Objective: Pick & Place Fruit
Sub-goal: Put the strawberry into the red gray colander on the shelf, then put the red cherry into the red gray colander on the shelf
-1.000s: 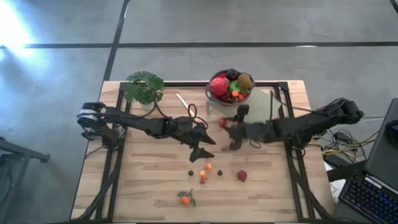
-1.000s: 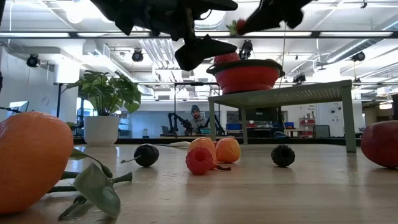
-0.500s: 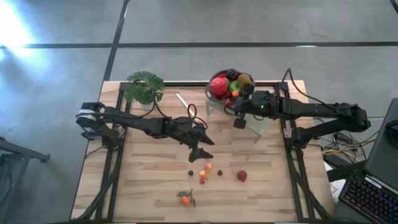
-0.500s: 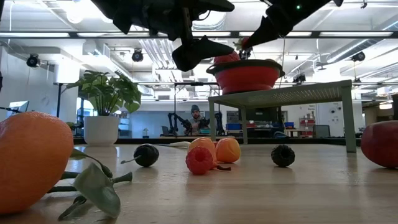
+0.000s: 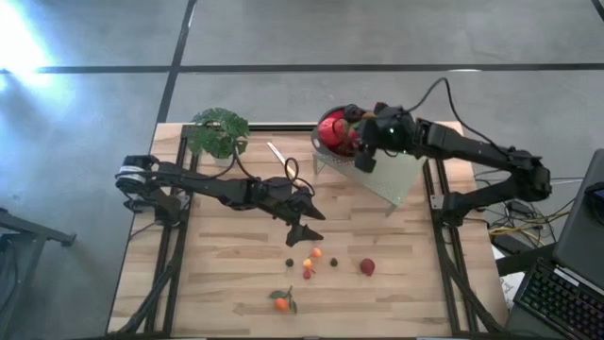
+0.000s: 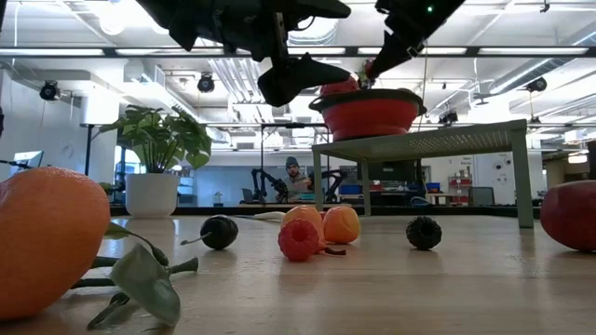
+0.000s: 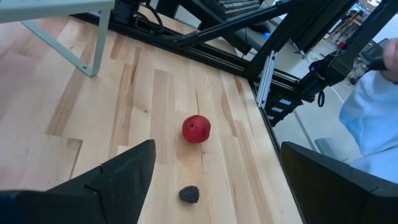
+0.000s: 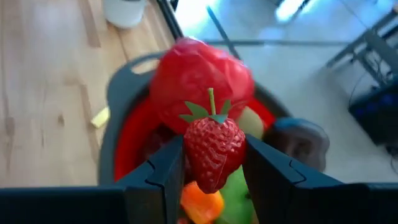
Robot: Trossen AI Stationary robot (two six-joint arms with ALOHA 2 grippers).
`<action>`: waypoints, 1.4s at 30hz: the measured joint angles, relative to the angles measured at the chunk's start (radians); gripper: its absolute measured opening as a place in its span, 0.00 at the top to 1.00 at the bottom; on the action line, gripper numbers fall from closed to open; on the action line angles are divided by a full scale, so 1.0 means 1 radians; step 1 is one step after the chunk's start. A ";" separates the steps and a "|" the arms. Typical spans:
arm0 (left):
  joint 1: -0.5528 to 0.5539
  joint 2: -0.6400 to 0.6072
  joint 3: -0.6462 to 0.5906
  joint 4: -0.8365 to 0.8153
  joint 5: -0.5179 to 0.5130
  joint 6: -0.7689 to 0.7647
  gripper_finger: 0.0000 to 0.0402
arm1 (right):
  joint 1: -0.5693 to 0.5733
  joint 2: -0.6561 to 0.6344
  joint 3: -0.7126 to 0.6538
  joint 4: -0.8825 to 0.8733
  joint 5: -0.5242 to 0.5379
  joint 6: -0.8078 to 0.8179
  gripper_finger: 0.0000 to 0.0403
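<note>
A red strawberry (image 8: 214,152) with a green cap sits between my right gripper's (image 8: 214,180) fingers. That gripper (image 5: 362,154) hovers over the red bowl (image 5: 326,121), which stands on a pale green rack and holds a red apple (image 8: 199,74) and other fruit. My left gripper (image 5: 308,229) is open and hangs above the table's middle, touching nothing. On the wood below lie a leafy tangerine (image 5: 281,302), a small red fruit (image 5: 367,267), orange berries (image 5: 316,252) and dark berries (image 5: 290,263). My right gripper pinches the strawberry by its sides (image 8: 189,152) between the two fingers. The fruit is lifted clear above the bowl's fruit, with its green cap and stem (image 8: 211,106) pointing away from the wrist.
A potted plant (image 5: 219,130) stands at the far left of the table, with a pale slim knife (image 5: 276,151) beside it. The green rack's legs (image 6: 521,177) stand on the far right part of the table. Black rails (image 5: 175,236) run along both sides.
My right gripper has carried the strawberry from above the table's middle toward the far edge and up, and is now over the bowl. It has stayed shut on the strawberry.
</note>
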State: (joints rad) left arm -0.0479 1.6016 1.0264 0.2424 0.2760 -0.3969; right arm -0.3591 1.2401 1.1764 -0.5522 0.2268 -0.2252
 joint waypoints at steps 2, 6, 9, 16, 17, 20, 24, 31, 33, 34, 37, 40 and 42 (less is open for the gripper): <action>-0.001 0.000 0.000 -0.004 0.000 -0.001 0.13 | -0.017 0.022 0.039 -0.055 -0.001 0.017 0.66; -0.001 0.000 0.000 -0.006 0.000 0.000 0.13 | -0.048 0.057 0.076 -0.110 -0.001 0.030 0.66; -0.001 0.000 0.000 -0.006 0.000 0.000 0.13 | -0.076 0.085 0.080 -0.114 0.000 0.035 0.66; -0.002 0.000 0.000 -0.012 0.023 -0.007 0.13 | -0.127 0.128 0.078 -0.115 0.000 0.034 0.63; -0.002 0.000 0.000 -0.012 0.023 -0.006 0.13 | -0.129 0.132 0.078 -0.115 0.000 0.034 0.61; -0.002 0.000 0.000 -0.015 0.023 0.000 0.13 | -0.128 0.135 0.078 -0.115 0.000 0.029 0.56; -0.002 0.000 0.000 -0.015 0.023 0.001 0.13 | -0.119 0.130 0.078 -0.116 0.000 0.014 0.49; 0.000 0.000 0.001 -0.052 0.023 0.074 0.13 | -0.080 0.111 0.138 -0.182 0.000 0.000 0.40; 0.002 0.000 0.005 -0.096 0.021 0.112 0.13 | -0.057 0.105 0.166 -0.213 0.000 -0.003 0.39; 0.004 0.000 0.008 -0.111 0.015 0.127 0.13 | -0.045 0.100 0.179 -0.233 0.000 -0.003 0.38; 0.014 -0.001 0.013 -0.136 -0.018 0.155 0.13 | 0.001 0.083 0.201 -0.293 0.001 0.003 0.37; 0.030 -0.001 0.019 -0.157 -0.049 0.188 0.13 | 0.047 0.061 0.199 -0.360 0.001 0.036 0.39; 0.046 -0.001 0.018 -0.161 -0.060 0.195 0.13 | 0.079 0.049 0.188 -0.403 0.001 0.070 0.41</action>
State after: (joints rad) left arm -0.0014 1.6005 1.0447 0.0811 0.2164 -0.2017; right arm -0.2800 1.2887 1.3646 -0.9552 0.2276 -0.1549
